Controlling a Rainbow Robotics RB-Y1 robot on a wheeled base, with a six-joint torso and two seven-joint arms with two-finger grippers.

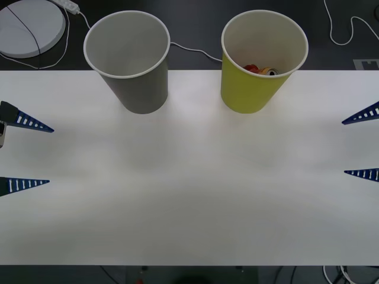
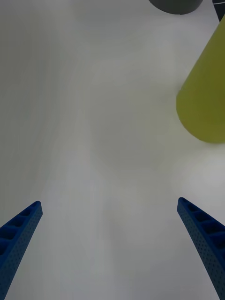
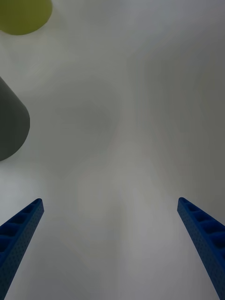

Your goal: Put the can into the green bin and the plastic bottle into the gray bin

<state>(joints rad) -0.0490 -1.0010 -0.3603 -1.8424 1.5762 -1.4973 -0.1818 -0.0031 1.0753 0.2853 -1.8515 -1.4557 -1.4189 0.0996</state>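
The gray bin (image 1: 139, 83) stands at the back left of the white table, and what shows of its inside is bare. To its right stands the green bin (image 1: 254, 89), with the red-orange can (image 1: 260, 70) lying inside it near the far wall. The plastic bottle is out of view. My left gripper (image 1: 48, 155) hangs open at the table's left edge, holding nothing. At the right edge my right gripper (image 1: 344, 147) is open and holds nothing either. The right wrist view shows the green bin (image 2: 206, 103) ahead of the right gripper (image 2: 108, 202). The left wrist view shows the gray bin (image 3: 11, 124) ahead of the left gripper (image 3: 110, 200).
The white table (image 1: 189, 195) stretches wide between the two grippers. Behind it, on the dark floor, lie a round white device (image 1: 29, 23) at the back left and a white cable (image 1: 189, 50) between the cups. Another cable (image 1: 346, 32) lies at the back right.
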